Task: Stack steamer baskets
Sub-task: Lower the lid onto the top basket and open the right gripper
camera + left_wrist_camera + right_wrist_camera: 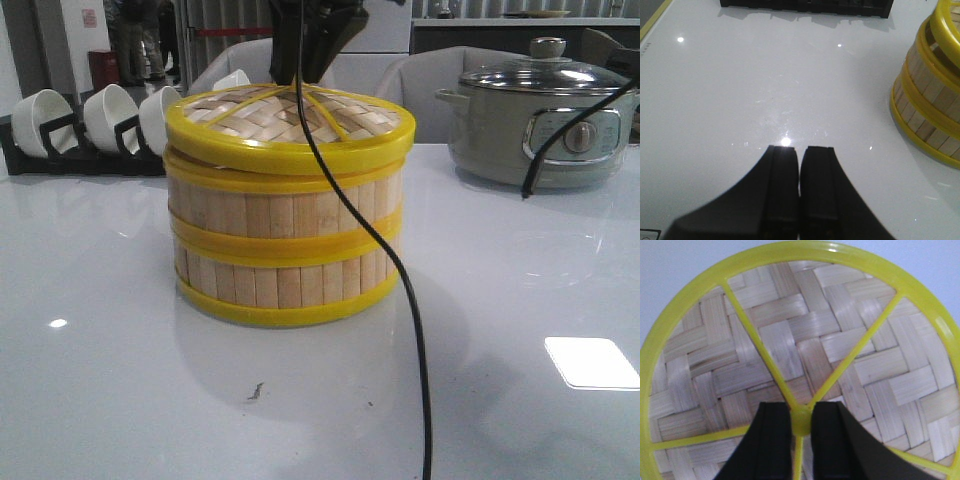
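Note:
Two steamer baskets stand stacked at the table's middle, the upper one (285, 215) seated on the lower one (285, 285). A woven-bamboo lid (290, 125) with a yellow rim covers the stack. My right gripper (801, 412) reaches down from above and is shut on the lid's yellow knob (801, 421); in the front view it shows as a dark shape (305, 60) over the lid. My left gripper (800, 150) hangs over bare table to the left of the baskets (930, 100), shut with nothing in it. It is outside the front view.
A grey electric pot (535, 125) with a glass lid stands at the back right. A black rack of white bowls (90, 125) runs along the back left, and its base shows in the left wrist view (805, 7). A black cable (390, 260) hangs in front of the stack.

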### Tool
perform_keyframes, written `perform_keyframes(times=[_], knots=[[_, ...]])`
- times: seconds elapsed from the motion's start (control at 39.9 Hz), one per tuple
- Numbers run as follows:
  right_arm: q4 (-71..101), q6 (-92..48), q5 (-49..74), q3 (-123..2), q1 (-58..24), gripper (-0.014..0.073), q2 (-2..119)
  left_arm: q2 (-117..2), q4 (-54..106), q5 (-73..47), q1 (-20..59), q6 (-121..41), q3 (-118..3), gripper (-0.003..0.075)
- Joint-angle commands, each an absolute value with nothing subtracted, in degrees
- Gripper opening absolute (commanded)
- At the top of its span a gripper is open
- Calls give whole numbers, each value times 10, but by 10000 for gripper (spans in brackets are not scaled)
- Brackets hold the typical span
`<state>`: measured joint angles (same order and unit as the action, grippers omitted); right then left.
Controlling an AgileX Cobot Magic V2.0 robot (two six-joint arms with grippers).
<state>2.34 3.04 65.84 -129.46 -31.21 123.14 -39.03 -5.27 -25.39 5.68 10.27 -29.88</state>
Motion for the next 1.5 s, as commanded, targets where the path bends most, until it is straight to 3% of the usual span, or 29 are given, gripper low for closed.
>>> perform_keyframes(times=[0.0,1.33,1.4,1.48], knots=[[28,22,620,-1316,-315,46,1198,-388,-50,-209,56,105,-315,83],[31,8,610,-1316,-311,46,1209,-388,-50,-209,56,105,-315,83],[31,8,610,-1316,-311,63,1209,-388,-50,-209,56,105,-315,83],[31,8,610,-1316,-311,136,1209,-388,-50,-209,56,105,-315,83]])
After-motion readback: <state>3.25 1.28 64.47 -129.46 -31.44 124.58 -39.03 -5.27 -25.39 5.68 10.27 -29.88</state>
